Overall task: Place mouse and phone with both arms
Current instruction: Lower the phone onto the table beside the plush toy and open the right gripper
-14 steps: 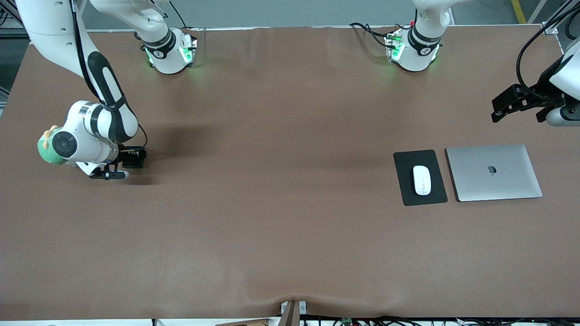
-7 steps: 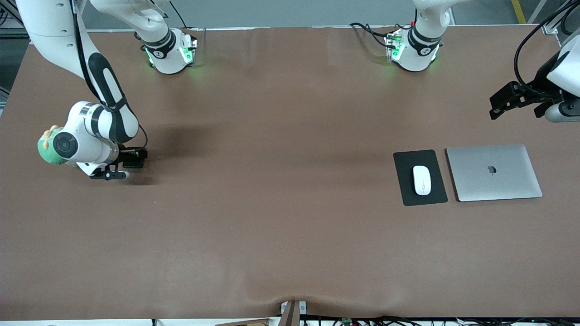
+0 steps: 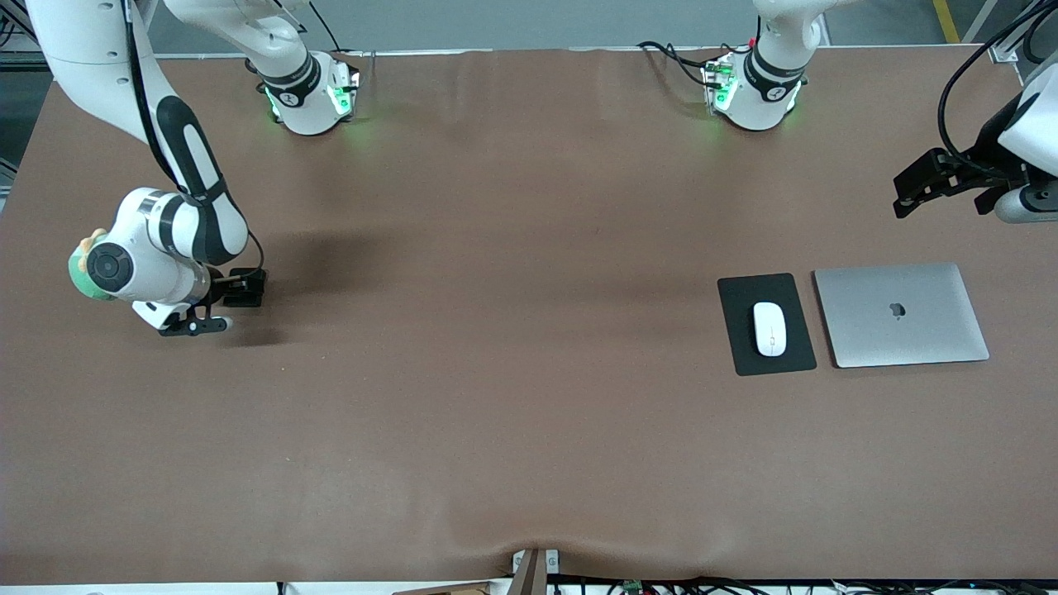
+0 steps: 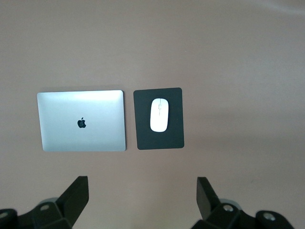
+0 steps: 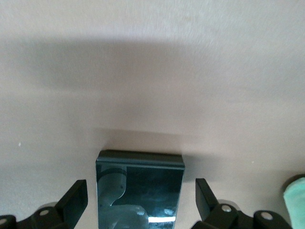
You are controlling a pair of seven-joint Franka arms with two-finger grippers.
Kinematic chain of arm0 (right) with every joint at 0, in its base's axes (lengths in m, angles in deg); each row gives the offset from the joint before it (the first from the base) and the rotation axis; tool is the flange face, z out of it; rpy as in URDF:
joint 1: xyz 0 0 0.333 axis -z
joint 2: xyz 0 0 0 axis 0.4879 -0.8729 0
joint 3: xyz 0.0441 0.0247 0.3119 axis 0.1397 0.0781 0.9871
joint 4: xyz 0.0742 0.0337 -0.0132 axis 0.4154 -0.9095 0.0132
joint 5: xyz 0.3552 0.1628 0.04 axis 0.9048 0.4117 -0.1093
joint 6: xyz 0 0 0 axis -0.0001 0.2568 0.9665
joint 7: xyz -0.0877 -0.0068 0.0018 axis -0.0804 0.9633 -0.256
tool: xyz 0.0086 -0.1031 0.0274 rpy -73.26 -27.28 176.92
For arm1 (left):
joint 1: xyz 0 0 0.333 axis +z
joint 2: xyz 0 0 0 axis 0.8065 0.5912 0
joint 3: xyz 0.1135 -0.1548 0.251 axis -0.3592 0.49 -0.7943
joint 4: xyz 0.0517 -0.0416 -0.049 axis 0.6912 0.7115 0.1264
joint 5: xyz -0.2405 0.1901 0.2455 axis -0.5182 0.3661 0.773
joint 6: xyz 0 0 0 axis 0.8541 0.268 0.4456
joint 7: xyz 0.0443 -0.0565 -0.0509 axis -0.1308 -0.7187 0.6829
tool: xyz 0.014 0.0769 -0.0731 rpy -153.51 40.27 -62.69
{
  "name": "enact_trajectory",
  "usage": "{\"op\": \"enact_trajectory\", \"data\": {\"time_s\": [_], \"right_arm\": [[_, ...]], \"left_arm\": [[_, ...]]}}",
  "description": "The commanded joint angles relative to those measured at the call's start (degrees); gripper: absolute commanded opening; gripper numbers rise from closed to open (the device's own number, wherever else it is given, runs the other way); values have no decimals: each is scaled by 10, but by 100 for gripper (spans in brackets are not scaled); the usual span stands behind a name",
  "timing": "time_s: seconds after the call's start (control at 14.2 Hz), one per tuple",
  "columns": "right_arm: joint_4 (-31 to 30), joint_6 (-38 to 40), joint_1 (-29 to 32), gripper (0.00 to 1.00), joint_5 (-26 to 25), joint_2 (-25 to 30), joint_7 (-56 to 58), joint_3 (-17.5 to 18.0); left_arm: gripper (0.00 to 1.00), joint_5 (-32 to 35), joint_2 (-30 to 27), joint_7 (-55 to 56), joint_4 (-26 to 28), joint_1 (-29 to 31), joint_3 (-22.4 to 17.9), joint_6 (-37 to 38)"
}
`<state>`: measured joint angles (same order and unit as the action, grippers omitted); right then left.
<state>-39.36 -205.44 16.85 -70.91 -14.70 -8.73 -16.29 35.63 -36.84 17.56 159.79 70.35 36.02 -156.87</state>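
The phone [image 5: 139, 191], a glossy black slab, lies flat on the brown table between the fingers of my right gripper [image 5: 140, 187]. The fingers stand apart from both of its sides, so the gripper is open. In the front view this gripper [image 3: 207, 310] hangs low at the right arm's end of the table, and the hand partly hides the phone. The white mouse [image 3: 769, 328] [image 4: 159, 115] rests on a black mouse pad [image 3: 748, 351]. My left gripper [image 3: 909, 194] [image 4: 143, 183] is open and empty over bare table at the left arm's end.
A closed silver laptop [image 3: 901, 314] [image 4: 81, 121] lies beside the mouse pad [image 4: 143, 138], toward the left arm's end. A green plush piece [image 3: 80, 277] is fixed to the right arm's wrist. Cables run from the left arm's base [image 3: 756, 91].
The right hand has shifted slightly toward the front camera, and its jaws have parted from the phone. The left gripper moved a little toward the bases, then stayed still.
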Motion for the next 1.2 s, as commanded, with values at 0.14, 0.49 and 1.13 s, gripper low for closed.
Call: {"op": "enact_trajectory", "data": {"time_s": [0.14,0.49,1.13], "right_arm": [[41,76,13,100,-4,12,10,6],[60,131,13,100,0,79,9,4],[291,378,16,100,0,75,72,3]], "left_arm": [[100,0,-17,2,12,3,3,-4],[100,2,-13,-4,5,3,2,-5],[100,2,-34,-4,44,-228,-214,-21]]}}
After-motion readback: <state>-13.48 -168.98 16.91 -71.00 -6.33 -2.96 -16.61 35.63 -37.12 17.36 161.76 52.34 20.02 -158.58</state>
